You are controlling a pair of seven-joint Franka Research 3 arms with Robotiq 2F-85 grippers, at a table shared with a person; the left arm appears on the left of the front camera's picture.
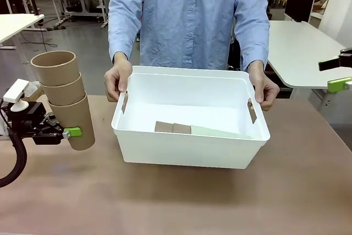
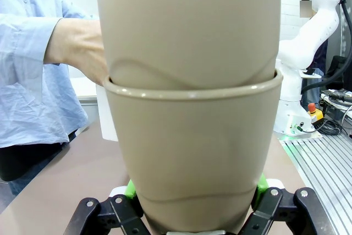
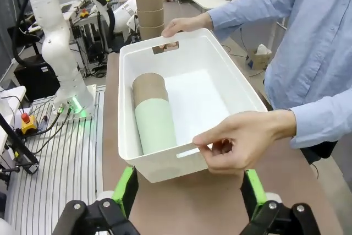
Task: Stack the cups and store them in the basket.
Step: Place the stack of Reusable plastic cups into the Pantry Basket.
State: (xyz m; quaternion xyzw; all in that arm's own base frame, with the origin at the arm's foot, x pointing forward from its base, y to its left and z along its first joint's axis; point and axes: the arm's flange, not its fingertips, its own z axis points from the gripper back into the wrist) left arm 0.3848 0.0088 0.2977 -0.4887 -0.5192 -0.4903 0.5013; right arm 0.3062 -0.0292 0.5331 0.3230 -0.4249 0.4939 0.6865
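Observation:
My left gripper (image 1: pixel 69 132) is shut on the lowest of three nested tan cups (image 1: pixel 63 94), holding the stack upright at the table's left, apart from the basket. In the left wrist view the stack (image 2: pixel 190 136) sits between the green pads (image 2: pixel 263 182). The white basket (image 1: pixel 187 149) is held up above mid-table. Another nested stack lies on its side inside, with tan cups (image 1: pixel 172 127) and a mint green cup (image 1: pixel 217 132) outermost. The right wrist view shows the mint cup (image 3: pixel 155 125) and the basket (image 3: pixel 159 163). My right gripper (image 1: pixel 336 74) hangs open and holds nothing at the far right.
A person across the table holds the basket by both slot handles, one hand (image 1: pixel 117 81) on the left end and the other hand (image 1: pixel 264 89) on the right end. White desks stand behind. Bare brown tabletop (image 1: pixel 181 202) lies in front of the basket.

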